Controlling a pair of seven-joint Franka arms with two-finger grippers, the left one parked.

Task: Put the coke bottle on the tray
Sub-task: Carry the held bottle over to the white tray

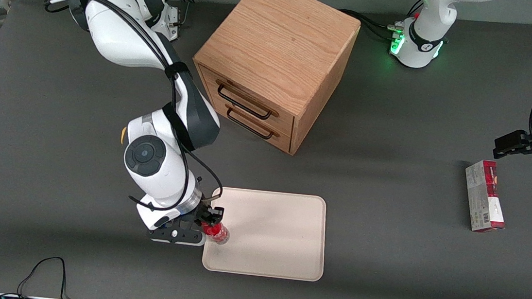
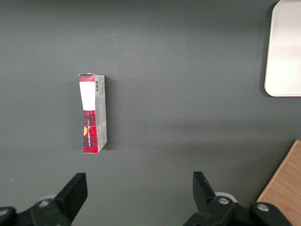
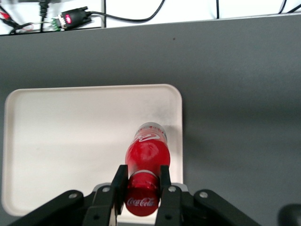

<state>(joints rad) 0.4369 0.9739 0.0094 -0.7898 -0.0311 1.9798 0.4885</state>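
Gripper gripping coke bottle at neck, hanging base-down over tray edge nearest working arm.

Your front view looks steeply down from high over the table, facing both robots and taking in the whole top. Your right wrist view sits close above its hand, looking down along the coke bottle onto the tray. Your left wrist view looks straight down near the carton; all three views share the tray.
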